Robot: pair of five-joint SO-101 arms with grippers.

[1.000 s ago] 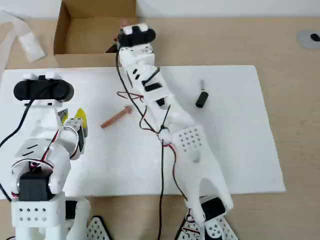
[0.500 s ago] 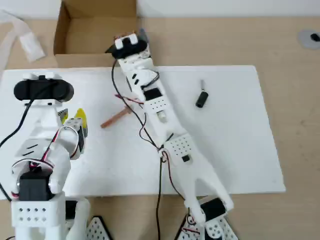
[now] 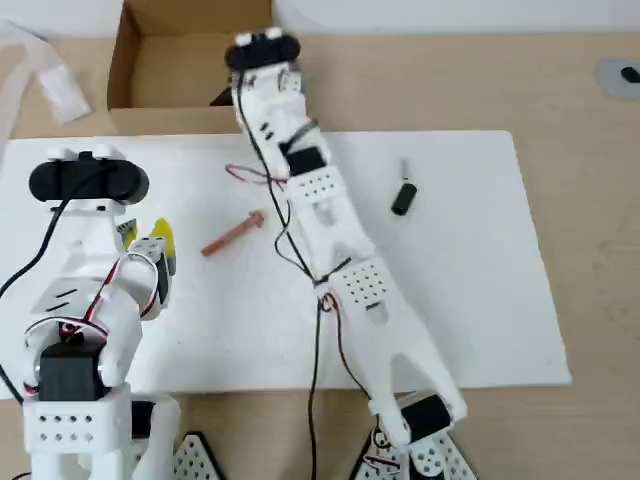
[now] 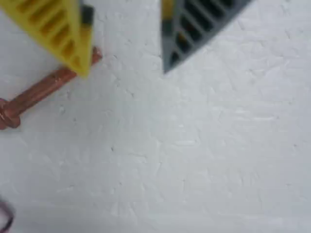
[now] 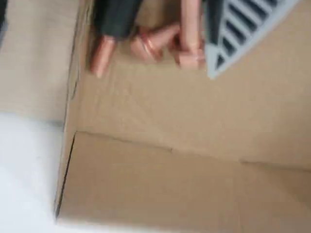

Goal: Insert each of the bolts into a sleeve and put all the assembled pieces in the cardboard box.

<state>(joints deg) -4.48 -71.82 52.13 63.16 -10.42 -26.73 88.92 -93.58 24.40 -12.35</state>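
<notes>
The right arm (image 3: 335, 235) reached across the white foam sheet (image 3: 470, 300) with the right gripper (image 3: 245, 85) over the near right corner of the cardboard box (image 3: 128, 62). Its wrist view looked down at the box floor, where a copper bolt seated in a black sleeve (image 5: 112, 26) lay against the wall, with more copper pieces (image 5: 163, 41) just beside it. Whether this gripper was open, closed or holding one of those pieces could not be told.

The step in hand looked like dropping off an assembled piece. Doing it well would likely mean letting go low inside the box, so the piece settled beside the others and did not bounce. The arm should then rise straight up before swinging back, since the near wall stood close and a sideways pull could drag the box.

The left gripper (image 4: 124, 70) hung wide open and empty over the foam. Its yellow finger (image 4: 65, 31) sat across the shank end of the loose copper bolt (image 3: 232, 234). That bolt lay well apart from a lone black sleeve (image 3: 403, 197) on the far side of the right arm. A good grasp there would probably need the jaws centred on mid-shank, leaving the tip free to enter the sleeve.
</notes>
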